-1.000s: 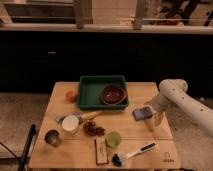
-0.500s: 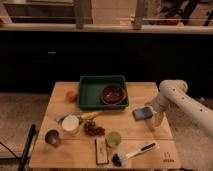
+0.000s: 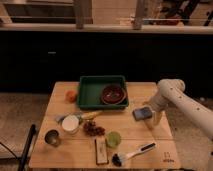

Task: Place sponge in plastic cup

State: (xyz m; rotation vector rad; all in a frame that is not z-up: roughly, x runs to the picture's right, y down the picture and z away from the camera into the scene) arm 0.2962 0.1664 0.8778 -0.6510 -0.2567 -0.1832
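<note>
Change vs. prior frames: practically none. Arm (image 3: 172,95), gripper (image 3: 150,109) and sponge (image 3: 142,113) sit in the same spot at the right of the table (image 3: 155,142), so no visible progress toward the cup; prob. a pause just before the grasp. Gripper is against the sponge's right edge; it is spread. Sponge looks tilted w/ a shadow beneath, resting on the surface. Plastic cup (image 3: 113,138) stands upright, near-centre, well apart from the sponge, to its near left. Bare wood lies between them. Around the cup: brush (image 3: 132,152) near-right, brown block (image 3: 101,150) just left, dark cluster (image 3: 91,129) far-left. Further off: white cup (image 3: 70,123) and metal cup (image 3: 52,137) at left; green tray (image 3: 87,85) w/ dark bowl (image 3: 113,93) at far side; orange fruit (image 3: 71,95) left of tray. Risk: cup looks narrow vs. sponge, so a centred entry is needed.
</note>
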